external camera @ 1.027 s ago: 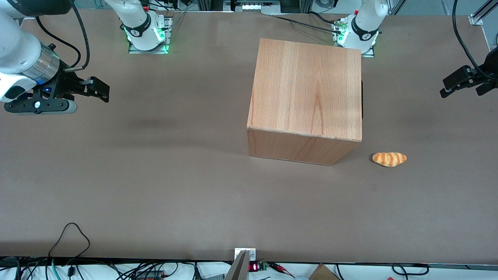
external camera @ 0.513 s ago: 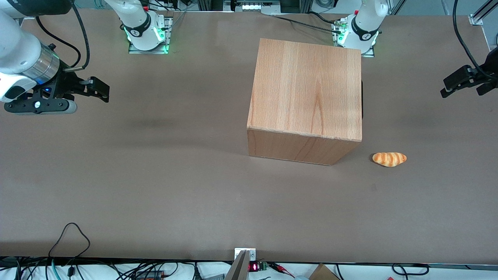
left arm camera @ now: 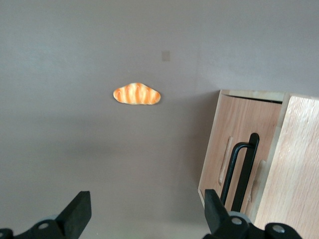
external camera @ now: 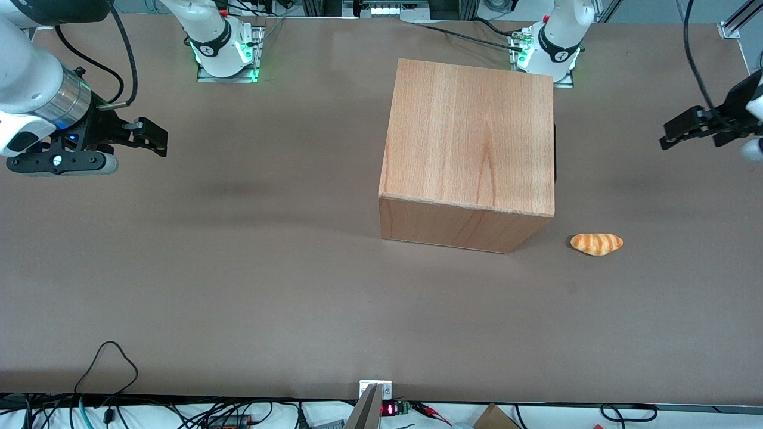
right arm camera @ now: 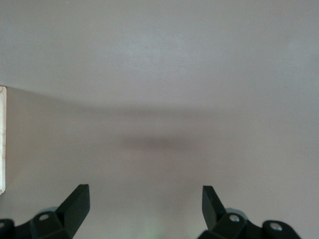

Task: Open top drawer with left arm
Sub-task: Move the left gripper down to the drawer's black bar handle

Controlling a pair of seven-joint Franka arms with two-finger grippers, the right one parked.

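Brown tabletop [external camera: 238, 286] is seen beneath the left arm's gripper [left arm camera: 144, 219], held spread and empty, with the top drawer's upright handle [left arm camera: 241, 169] toward the cabinet [external camera: 471, 137].

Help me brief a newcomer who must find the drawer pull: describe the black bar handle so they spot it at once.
Start at the big wooden cabinet mid-table. Its drawer fronts face the working arm's end, where the left gripper hovers with jaws open, apart from it. The black bar handle is a long slim black bar on the flat front, unlike the carved wooden grooves beside it.
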